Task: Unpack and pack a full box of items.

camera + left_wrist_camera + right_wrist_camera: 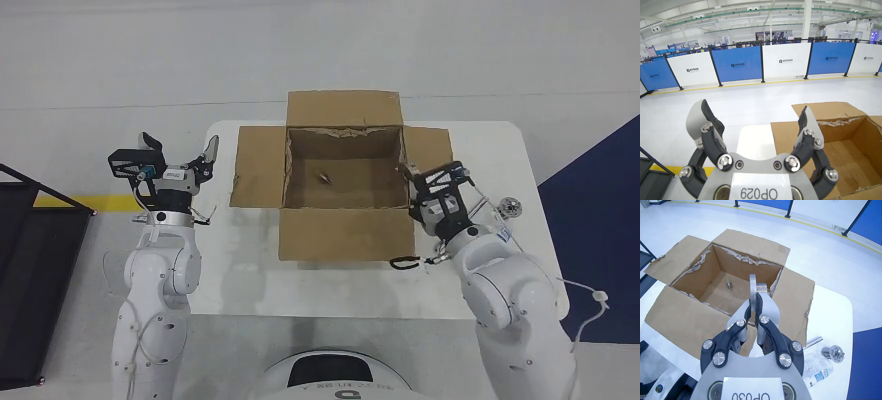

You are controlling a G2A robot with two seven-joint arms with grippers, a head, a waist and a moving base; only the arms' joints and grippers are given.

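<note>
While the right gripper [756, 298] hangs over the right-hand rim of the box [730, 264], its fingers are pinched narrow on a metal disc [752, 285] with a ribbed hub, held on edge above the opening. Just beside it on the worktop [829, 306], outside the right flap, lie a clear bottle [817, 370], a metal rod [813, 341] and a slotted metal sleeve [832, 352]. One small metal piece [728, 284] sits alone on the box floor. With most things out and one left in, I'd guess the disc is either being lifted out or going back in, and I can't say which. Either way the next move means carrying it clear of the torn right wall and the flap spread below. There's plenty of open room inside the box, and less on the crowded right strip of worktop. Farther across, the left gripper [754, 106] hovers off the worktop's left corner beside the left flap, fingers wide and empty.
</note>
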